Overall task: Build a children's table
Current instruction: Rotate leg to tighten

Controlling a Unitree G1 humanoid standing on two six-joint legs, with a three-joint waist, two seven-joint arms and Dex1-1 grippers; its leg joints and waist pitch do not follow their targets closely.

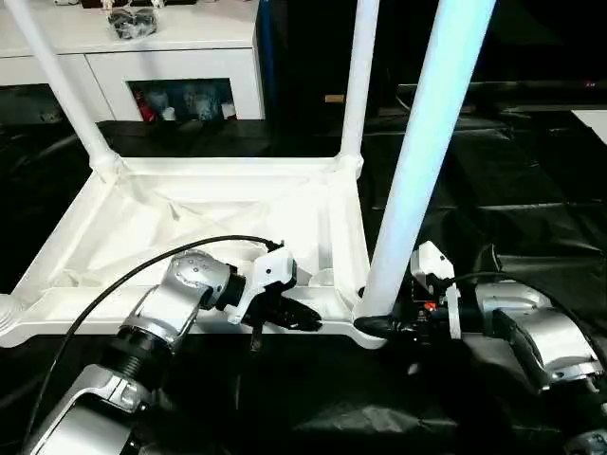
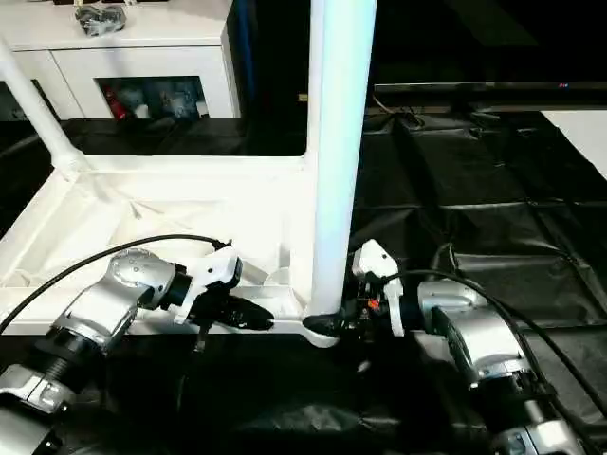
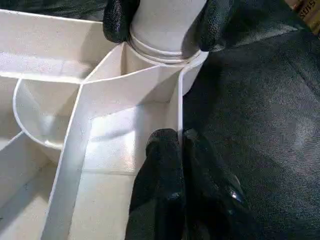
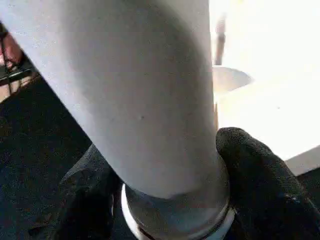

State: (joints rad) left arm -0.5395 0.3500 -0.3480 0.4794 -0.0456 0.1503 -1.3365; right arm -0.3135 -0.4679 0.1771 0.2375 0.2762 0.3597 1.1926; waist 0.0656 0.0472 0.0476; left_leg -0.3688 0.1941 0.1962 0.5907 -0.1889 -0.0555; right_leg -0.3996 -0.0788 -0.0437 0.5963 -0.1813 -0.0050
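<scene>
The leg [image 1: 417,161] is gripped at its base by the right gripper [image 1: 384,327]. The tabletop [image 1: 190,227] rim is pinched by the closed left gripper [image 1: 303,318]. If released half-seated, the leg could tip from its near-right corner socket.

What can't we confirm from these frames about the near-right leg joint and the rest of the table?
- Seating depth of the near-right leg in its socket: right gripper covers both sides in both wrist views.
- Leg tops: cut off by the top edge, eye views.
- Near-left corner of the tabletop: cut off by the left edge, eye views.
</scene>
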